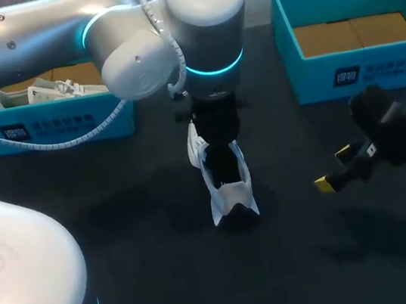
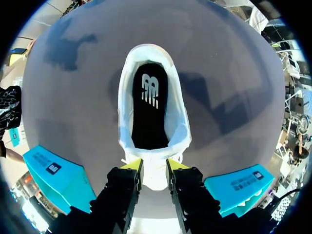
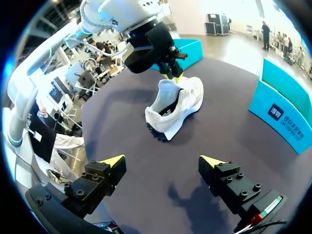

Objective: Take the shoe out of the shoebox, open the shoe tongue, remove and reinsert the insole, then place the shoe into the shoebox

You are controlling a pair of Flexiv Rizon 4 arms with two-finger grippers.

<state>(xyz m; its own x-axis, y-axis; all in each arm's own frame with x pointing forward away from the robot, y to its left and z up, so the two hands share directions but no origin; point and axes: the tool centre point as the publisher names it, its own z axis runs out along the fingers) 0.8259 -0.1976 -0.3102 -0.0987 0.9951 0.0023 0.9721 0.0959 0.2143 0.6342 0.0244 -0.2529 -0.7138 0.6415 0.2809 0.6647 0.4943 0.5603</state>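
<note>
White shoe [image 2: 181,129] resting on dark tabletop [image 2: 234,73] directly ahead of left gripper [image 2: 153,165], opening in full sight. Black insole [image 2: 148,114] seated inside, white mark on it. White tongue [image 2: 154,174] clamped between yellow-tipped fingers [image 2: 132,165], touched from both sides. Teal shoebox [image 2: 53,173] beside gripper on one side, second teal shoebox [image 2: 236,187] on other.

White shoe [image 1: 227,186], black insole [image 2: 148,105] inside, sole down on table [image 1: 120,210] between left shoebox [image 1: 46,128] and right shoebox [image 1: 359,71], both teal.

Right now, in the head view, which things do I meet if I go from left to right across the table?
Left shoebox → white shoe in the middle → right shoebox.
</note>
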